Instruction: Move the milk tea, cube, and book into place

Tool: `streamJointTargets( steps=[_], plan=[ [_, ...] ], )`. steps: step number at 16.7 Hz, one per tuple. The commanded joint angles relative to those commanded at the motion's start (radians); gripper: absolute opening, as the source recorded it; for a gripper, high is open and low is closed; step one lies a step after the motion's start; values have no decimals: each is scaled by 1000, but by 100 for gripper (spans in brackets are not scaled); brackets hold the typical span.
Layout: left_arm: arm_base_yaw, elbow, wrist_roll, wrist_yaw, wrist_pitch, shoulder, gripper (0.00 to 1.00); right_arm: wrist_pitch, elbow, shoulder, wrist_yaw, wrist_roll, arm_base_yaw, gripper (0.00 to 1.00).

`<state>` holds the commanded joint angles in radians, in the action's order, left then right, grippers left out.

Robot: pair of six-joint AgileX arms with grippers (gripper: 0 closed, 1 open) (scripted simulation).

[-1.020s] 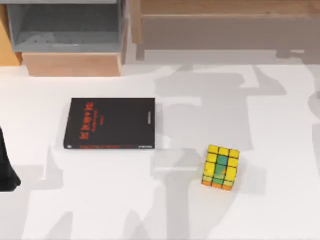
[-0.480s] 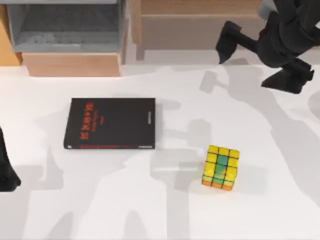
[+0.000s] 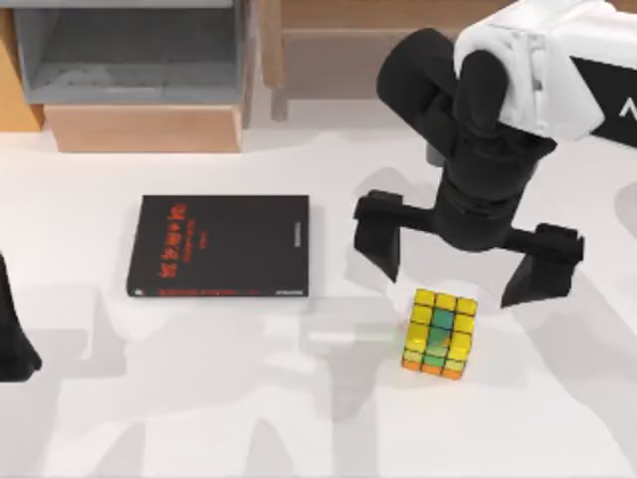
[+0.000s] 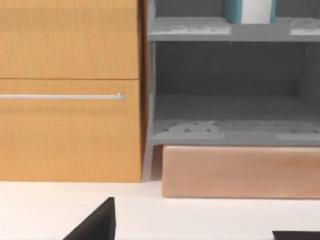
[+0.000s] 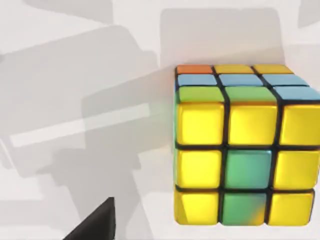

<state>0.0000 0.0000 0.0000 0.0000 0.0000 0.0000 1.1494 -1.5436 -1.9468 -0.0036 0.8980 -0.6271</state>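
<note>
The right end effector (image 3: 466, 261) is seen in the top view above the white bench (image 3: 557, 418), its two dark fingers (image 3: 380, 239) spread wide apart with nothing held between them. The cube (image 3: 439, 333) sits on the bench just below the gap between those fingers in the top view, slightly nearer the front edge than the fingertips, and apart from both. In the right wrist view the cube (image 5: 245, 150) is shown close beneath the camera, with yellow and green squares on the facing side and blue and orange squares on the adjoining side, all set in a black grid; one dark fingertip (image 5: 95, 225) is visible at the edge, clear of the cube.

The book (image 3: 219, 246) lies flat on the bench well to the left of the right end effector, black cover up with red lettering, untouched.

The left arm (image 3: 14, 334) is parked at the left edge of the bench, beyond the book. In the left wrist view a wooden cabinet (image 4: 70, 90) with a drawer handle and a grey shelf unit (image 4: 235, 100) are faced. The fingers of the left end effector are apart.
</note>
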Motion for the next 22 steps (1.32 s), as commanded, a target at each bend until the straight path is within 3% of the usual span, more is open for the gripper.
streamJointTargets(
  steps=[7,14,19,22],
  plan=[
    [0,0,0,0,0,0,100,11,6,2,4,3,-7,100],
    [0,0,0,0,0,0,100,-186,145,-55,5,6,-12,100],
    [0,0,0,0,0,0,100,-203,159,-62,5,7,-13,100],
    [0,0,0,0,0,0,100,-203,159,-62,5,7,-13,77]
  ],
)
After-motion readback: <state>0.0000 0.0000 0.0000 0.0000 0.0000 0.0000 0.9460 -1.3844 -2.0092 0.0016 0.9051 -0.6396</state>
